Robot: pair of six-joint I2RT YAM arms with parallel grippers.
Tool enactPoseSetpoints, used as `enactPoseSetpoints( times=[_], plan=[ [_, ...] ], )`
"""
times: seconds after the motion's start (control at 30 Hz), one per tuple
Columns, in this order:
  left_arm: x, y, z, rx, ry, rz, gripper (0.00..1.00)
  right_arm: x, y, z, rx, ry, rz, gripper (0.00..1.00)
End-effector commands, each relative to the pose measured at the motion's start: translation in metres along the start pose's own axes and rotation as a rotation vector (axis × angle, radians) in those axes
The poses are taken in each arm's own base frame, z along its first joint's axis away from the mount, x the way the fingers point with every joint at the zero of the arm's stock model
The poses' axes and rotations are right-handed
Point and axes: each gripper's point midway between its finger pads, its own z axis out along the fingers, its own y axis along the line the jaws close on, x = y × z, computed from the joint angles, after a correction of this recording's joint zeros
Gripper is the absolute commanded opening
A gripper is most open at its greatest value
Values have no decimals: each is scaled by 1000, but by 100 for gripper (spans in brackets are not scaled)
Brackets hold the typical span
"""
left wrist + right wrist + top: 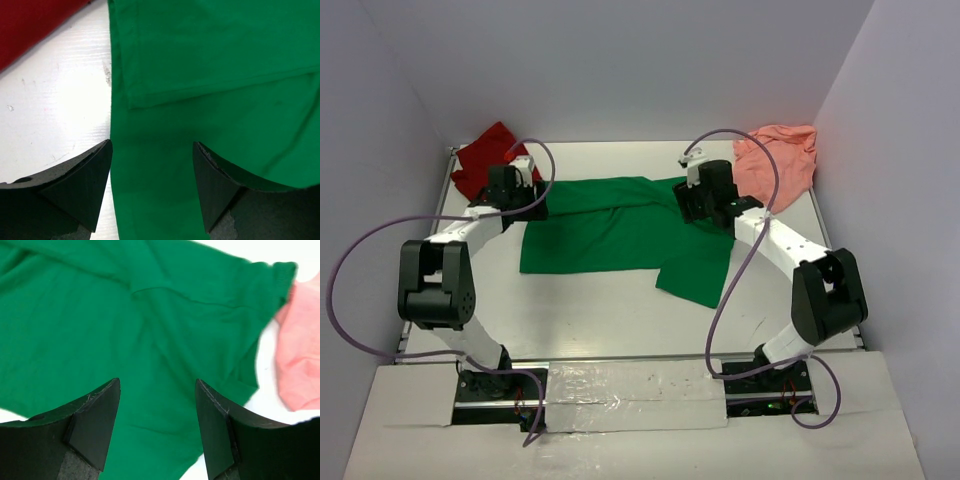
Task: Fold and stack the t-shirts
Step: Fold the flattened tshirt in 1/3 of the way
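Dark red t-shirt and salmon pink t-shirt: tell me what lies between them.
The green t-shirt lies spread between the dark red t-shirt and the salmon pink t-shirt, shown in the top external view.

green tee (620, 228) mid, red (480, 160) L, pink (786, 160) R

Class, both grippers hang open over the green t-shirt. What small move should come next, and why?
Probably lower the left gripper and pinch the green t-shirt at its left edge. Its jaws stand open astride that edge, holding nothing, and the shirt lies only partly folded, one corner trailing off at the near right. The right gripper is open too.
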Motion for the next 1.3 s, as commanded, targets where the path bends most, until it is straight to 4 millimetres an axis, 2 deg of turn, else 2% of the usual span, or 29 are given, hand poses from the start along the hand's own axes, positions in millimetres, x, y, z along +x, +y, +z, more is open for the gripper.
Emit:
enactPoseSetpoints(
  times=[0.0, 0.13, 0.23, 0.3, 0.37, 0.47, 0.7, 0.9, 1.27],
  plan=[
    [-35, 7, 10, -53, -96, -26, 74, -17, 3, -6, -2, -44, -16, 68],
    [-36, 21, 32, -134, -63, -45, 71, -22, -1, -13, 13, -56, -18, 68],
    [-37, 31, 41, -179, -56, -32, 70, -25, -4, -22, 28, -80, -19, 68],
    [-42, 33, 45, -191, -67, -32, 69, -28, -5, -30, 29, -100, -22, 68],
    [-39, 34, 53, -192, -52, -32, 68, -25, -8, -32, 46, -103, -22, 68],
    [-38, 29, 59, -168, -21, -44, 66, -27, -14, -36, 72, -110, -27, 68],
    [-27, 14, 60, -99, 17, -67, 57, -21, -17, -33, 88, -104, -30, 68],
    [-7, 3, 63, -49, 88, -86, 52, -22, -24, -34, 116, -104, -32, 68],
    [12, 3, 74, -48, 128, -84, 47, -19, -27, -36, 121, -106, -36, 68]
  ],
)
